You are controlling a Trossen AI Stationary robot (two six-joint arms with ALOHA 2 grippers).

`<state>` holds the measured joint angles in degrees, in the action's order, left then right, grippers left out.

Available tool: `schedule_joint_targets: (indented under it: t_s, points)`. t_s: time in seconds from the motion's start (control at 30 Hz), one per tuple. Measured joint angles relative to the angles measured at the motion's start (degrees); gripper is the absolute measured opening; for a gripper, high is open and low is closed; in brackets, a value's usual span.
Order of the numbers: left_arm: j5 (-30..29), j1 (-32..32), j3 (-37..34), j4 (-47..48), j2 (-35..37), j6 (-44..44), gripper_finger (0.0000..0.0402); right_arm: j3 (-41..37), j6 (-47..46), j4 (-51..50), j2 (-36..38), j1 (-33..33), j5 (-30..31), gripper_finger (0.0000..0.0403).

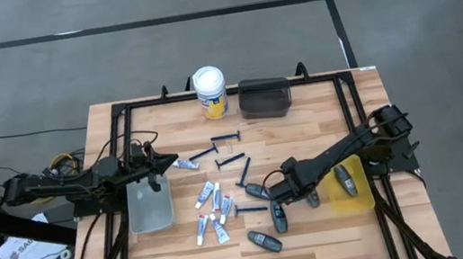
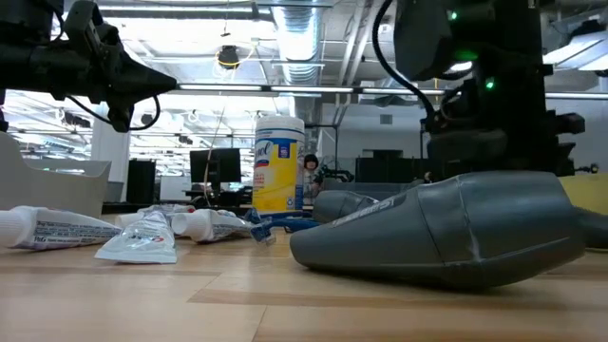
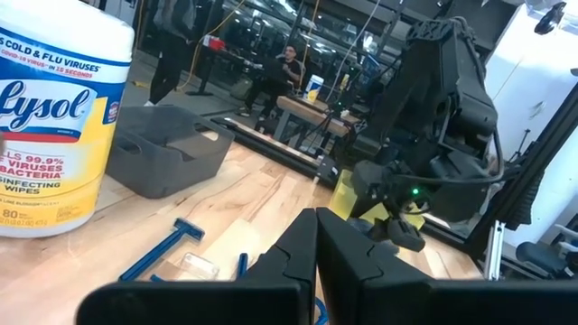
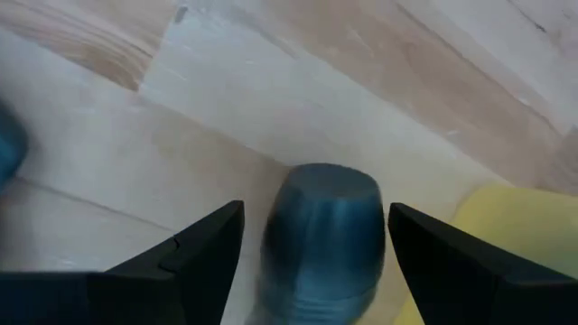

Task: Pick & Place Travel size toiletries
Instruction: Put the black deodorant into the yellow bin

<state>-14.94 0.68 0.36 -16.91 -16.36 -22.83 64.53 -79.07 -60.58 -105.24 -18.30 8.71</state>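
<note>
Several white-and-blue tubes (image 1: 211, 209) lie flat at the table's middle, with dark-blue razors (image 1: 229, 160) beyond them and dark grey pods (image 1: 265, 241) to their right. One pod (image 1: 344, 177) lies in the yellow tray (image 1: 361, 198). My right gripper (image 1: 276, 198) is low over the pods. In the right wrist view it (image 4: 314, 213) is open, a finger on each side of one pod (image 4: 325, 239) with gaps between. My left gripper (image 1: 159, 162) hangs shut (image 3: 316, 217) above the clear tray (image 1: 149, 204), holding nothing.
A white-lidded yellow wipes jar (image 1: 210, 92) and a dark tray (image 1: 263, 98) stand at the far edge. A black frame (image 1: 227, 94) rims the table. In the low view a pod (image 2: 446, 233) lies close in front, tubes (image 2: 142, 237) to its left.
</note>
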Motion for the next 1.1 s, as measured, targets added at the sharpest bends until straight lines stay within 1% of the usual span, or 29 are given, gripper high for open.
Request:
schedule_joint_targets:
  t_s: [0.13,0.33,0.5,0.63,0.8,0.87,0.97,1.1]
  points:
    - [0.0,0.0,0.0,-0.1,0.0,0.0,0.0000,0.0,1.4,1.9,-0.1,0.1,-0.3,0.0267]
    - [0.0,0.0,0.0,-0.3,0.0,0.0,0.0000,0.0,4.9,3.6,-0.1,-0.1,-3.1,0.0252]
    - [0.0,0.0,0.0,-0.4,0.0,0.0,0.0000,0.0,11.2,4.1,-0.1,-0.1,-5.0,0.0231]
    - [0.0,0.0,0.0,-0.4,0.0,0.0,0.0000,0.0,15.8,4.1,-0.1,-0.1,-7.2,0.0225]
    - [0.0,0.0,0.0,-0.6,0.0,0.0,0.0000,0.0,17.8,4.3,-0.1,-0.1,-7.4,0.0222]
    - [0.0,0.0,0.0,-0.7,0.0,0.0,0.0000,0.0,18.1,4.6,0.0,-0.1,-7.4,0.0213]
    - [0.0,0.0,0.0,-0.8,0.0,0.0,0.0000,0.0,19.2,5.5,0.0,-0.1,-7.4,0.0188]
    - [0.0,0.0,0.0,-0.8,0.0,0.0,0.0000,0.0,19.9,6.0,0.1,-0.1,-7.2,0.0187]
